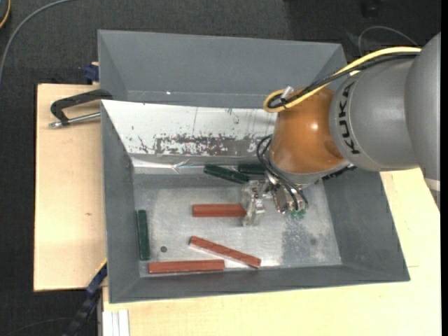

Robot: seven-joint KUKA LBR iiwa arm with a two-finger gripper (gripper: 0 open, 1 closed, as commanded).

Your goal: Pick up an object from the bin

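Observation:
My gripper [269, 205] hangs low over the bin's floor, right of the middle, and its two metal fingers stand apart, so it is open with nothing between them. A red-brown stick [218, 211] lies flat just left of it, its right end touching the left finger [251, 206]. Right behind the gripper, by the back wall, lies a dark green stick [227, 173], with a second dark green one [250, 167] partly under the wrist.
A second red-brown stick [224, 251] lies slanted toward the front. A third [185, 266] rests along the front wall. A green stick [143, 234] lies along the left wall, with a small dark speck [163, 250] beside it. The arm's orange cover hides the bin's back right.

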